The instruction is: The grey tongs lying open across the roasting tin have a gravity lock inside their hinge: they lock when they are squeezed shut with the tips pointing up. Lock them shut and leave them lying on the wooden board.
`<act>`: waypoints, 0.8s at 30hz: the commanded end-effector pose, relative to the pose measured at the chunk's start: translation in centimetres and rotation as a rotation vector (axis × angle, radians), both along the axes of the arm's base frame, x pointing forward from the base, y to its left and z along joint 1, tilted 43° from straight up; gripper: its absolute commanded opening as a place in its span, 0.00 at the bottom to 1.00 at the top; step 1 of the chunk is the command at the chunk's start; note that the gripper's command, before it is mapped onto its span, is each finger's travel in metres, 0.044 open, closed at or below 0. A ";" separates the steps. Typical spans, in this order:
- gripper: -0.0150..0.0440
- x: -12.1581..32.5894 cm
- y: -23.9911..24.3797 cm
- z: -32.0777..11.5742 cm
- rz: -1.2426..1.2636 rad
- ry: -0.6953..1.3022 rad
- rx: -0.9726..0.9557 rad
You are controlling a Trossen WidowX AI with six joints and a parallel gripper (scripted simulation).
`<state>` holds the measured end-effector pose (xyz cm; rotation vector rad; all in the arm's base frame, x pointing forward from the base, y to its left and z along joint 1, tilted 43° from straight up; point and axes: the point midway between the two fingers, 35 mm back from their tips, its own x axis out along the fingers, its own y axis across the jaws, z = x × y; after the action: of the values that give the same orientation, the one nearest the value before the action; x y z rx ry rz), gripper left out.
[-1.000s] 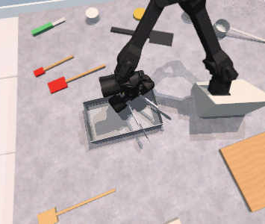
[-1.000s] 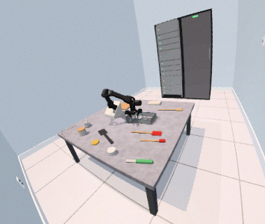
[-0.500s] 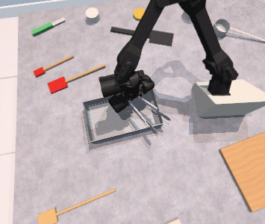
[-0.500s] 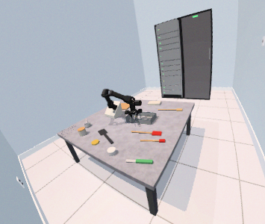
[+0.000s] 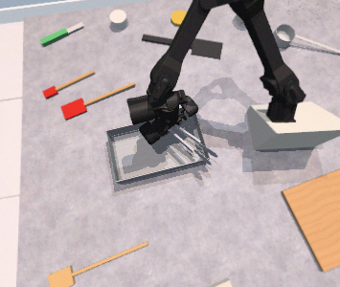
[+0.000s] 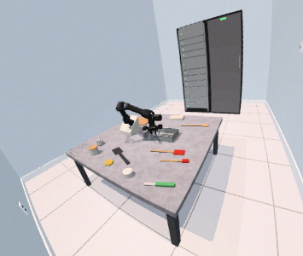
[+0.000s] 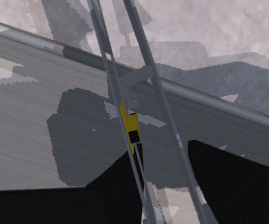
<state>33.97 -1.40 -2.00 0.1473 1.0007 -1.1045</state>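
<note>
The grey tongs [image 5: 185, 142] [image 7: 168, 107] lie across the right part of the roasting tin [image 5: 162, 172] [image 6: 171, 136] [image 7: 30, 39]. Their two arms are apart, with one end reaching past the tin's rim. A small yellow and black piece [image 7: 134, 123] shows beside the left arm in the wrist view. My gripper [image 5: 171, 124] [image 7: 164, 149] is low over the tin, partly closed, with a finger against the outside of each tong arm. The contact is partly hidden by the black fingers. The wooden board [image 5: 332, 215] [image 6: 142, 121] lies apart from the tin, at the right in the top view.
A pale wedge-shaped stand [image 5: 289, 136] under the arm's base is right of the tin and behind the board. Two red-headed spatulas [image 5: 74, 109] [image 5: 50, 92], a dark flat tool [image 5: 207, 48] and a green-handled tool [image 5: 55, 36] lie behind the tin. A wooden spatula [image 5: 61, 277] lies in front.
</note>
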 end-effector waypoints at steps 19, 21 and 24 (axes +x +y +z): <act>0.07 0.1 0.0 0.0 -0.001 -0.004 0.001; 0.00 0.2 0.6 0.5 0.000 -0.004 0.002; 0.00 0.3 2.8 2.5 0.001 -0.002 0.006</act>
<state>33.71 -0.73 -1.15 0.1380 1.0137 -1.1224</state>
